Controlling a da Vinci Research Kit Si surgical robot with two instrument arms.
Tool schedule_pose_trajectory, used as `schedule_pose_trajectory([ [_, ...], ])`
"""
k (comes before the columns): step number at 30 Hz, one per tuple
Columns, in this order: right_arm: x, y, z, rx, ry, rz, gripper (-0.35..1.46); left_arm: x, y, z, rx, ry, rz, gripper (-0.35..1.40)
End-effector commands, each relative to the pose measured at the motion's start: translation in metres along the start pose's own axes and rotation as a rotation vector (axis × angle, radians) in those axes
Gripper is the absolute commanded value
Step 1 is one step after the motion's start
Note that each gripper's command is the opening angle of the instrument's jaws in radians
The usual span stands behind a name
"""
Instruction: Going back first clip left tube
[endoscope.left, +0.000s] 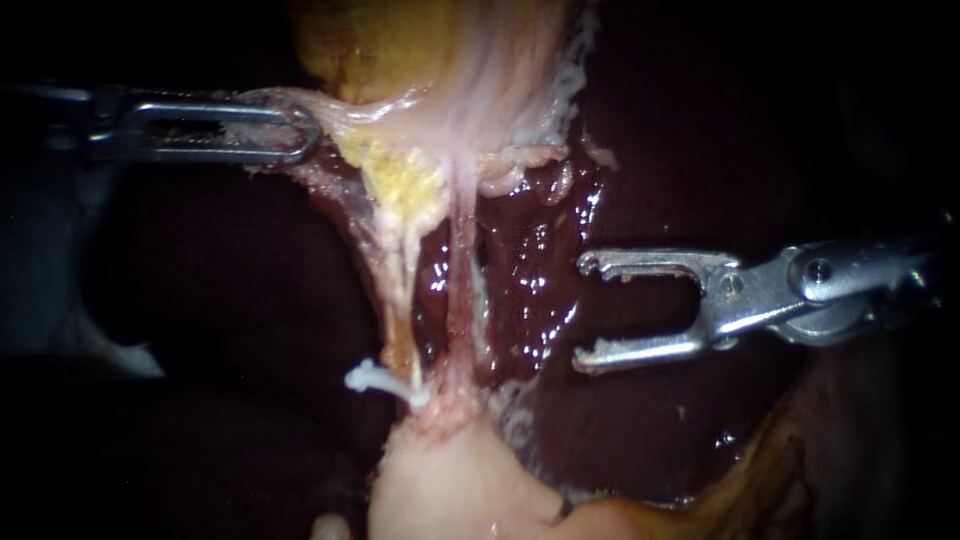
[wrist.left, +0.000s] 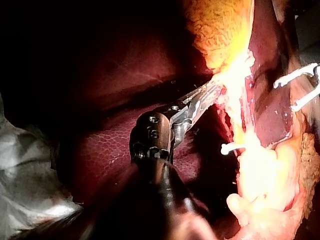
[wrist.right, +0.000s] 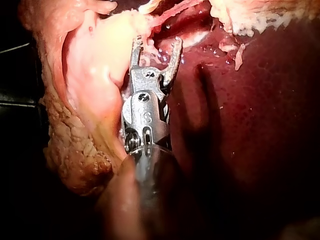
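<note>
Counted two instruments, two tubes and one clip. Found the left instrument (endoscope.left: 300, 132) entering from the left, high in the endoscope view, with its end effector clamped flat from two sides on a fold of pale tissue (endoscope.left: 345, 112), probably the edge of the gallbladder, though hard to say for certain in that glare. Saw that fold drawn sideways toward the shaft, just under a yellowish mass (endoscope.left: 350, 50). Found the right instrument (endoscope.left: 585, 312) entering from the right, with its end effector spread wide, both jaws parallel, a clear gap between them and nothing held. Placed it over the wet dark liver (endoscope.left: 545, 250), near the tubes but apart from them, tips pointing toward them. Traced both tubes running down side by side from the stretched tissue to a pale lump (endoscope.left: 450, 490) at the bottom of the endoscope view: the left tube (endoscope.left: 400, 300) pale and yellowish, the right tube (endoscope.left: 462, 270) pinker and thinner. Spotted the single white clip (endoscope.left: 375, 380) low on the left tube, close to where it met the pale lump, one end sticking out to the left of the tube. Made out the same clip in the left wrist view, ahead of the clamped jaws and off to one side. Noted in the right wrist view the open jaws hanging just above glistening liver, beside pale tissue.
</note>
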Motion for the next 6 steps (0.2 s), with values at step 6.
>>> schedule_pose_trajectory([
  [6, 0.0, 0.0, 0.0, 0.0, 0.0, 0.0, 0.5, 0.0, -0.0001, -0.0002, 0.0, -0.002, 0.001, -0.35],
])
